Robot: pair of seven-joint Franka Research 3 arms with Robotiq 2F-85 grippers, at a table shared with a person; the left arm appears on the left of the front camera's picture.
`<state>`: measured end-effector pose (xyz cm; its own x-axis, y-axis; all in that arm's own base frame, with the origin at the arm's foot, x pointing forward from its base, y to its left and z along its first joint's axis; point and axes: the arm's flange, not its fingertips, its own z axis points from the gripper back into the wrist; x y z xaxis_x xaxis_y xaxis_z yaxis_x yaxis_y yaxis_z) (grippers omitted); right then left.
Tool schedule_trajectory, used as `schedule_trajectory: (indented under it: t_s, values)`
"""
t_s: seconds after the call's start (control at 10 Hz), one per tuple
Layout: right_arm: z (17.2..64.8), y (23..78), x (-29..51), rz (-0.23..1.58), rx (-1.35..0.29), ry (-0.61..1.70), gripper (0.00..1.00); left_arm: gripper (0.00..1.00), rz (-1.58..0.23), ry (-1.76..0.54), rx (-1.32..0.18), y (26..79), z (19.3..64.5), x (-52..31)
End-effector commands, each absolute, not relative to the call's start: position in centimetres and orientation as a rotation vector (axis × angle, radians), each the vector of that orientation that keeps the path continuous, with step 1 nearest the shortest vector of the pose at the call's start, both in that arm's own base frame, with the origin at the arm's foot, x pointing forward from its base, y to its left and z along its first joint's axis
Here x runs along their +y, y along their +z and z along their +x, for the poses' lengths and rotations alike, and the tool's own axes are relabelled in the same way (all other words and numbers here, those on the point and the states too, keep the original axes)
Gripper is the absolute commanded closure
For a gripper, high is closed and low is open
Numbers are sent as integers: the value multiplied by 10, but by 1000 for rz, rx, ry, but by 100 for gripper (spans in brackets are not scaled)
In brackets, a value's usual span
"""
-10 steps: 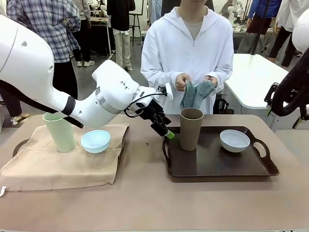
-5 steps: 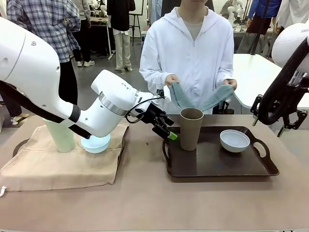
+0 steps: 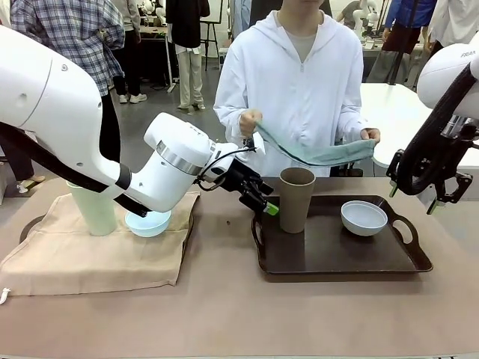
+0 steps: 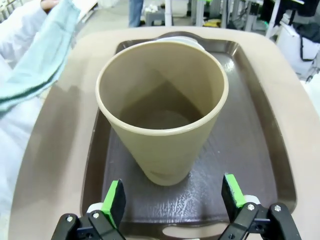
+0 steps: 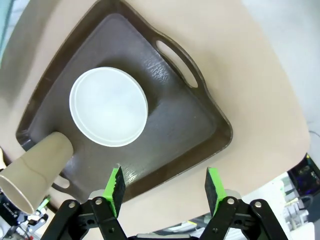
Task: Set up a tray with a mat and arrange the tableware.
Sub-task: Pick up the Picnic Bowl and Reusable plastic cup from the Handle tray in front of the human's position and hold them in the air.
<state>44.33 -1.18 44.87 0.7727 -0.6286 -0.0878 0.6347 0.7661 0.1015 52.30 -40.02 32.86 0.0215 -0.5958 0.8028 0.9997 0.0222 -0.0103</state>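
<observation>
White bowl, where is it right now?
Front view: the white bowl sits on the right half of the dark tray, right of the tan-brown cup and apart from it.

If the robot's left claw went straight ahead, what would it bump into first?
Most likely the tan-brown cup. The left gripper, jaws open, points right at it where it stands upright on the dark tray, with nothing in between. How close it is is hard to judge.

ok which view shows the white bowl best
The right wrist view: it looks down on the white bowl, whole rim and inside. The front view shows it side-on; the left wrist view, a sliver of rim behind the tan cup.
</observation>
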Motion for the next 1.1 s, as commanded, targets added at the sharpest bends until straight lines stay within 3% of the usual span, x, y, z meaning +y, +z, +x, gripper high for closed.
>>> schedule_trajectory:
  t_s: [0.0,0.5,1.0]
  values:
    - [443,449,-12,128,50,-688,17,0,-717,-1427,-740,333,520,-399]
    - [467,418,-8,172,-18,-413,17,0,-800,-1456,-638,314,527,-419]
    - [499,392,9,144,-72,-236,17,0,-877,-1461,-712,308,536,-438]
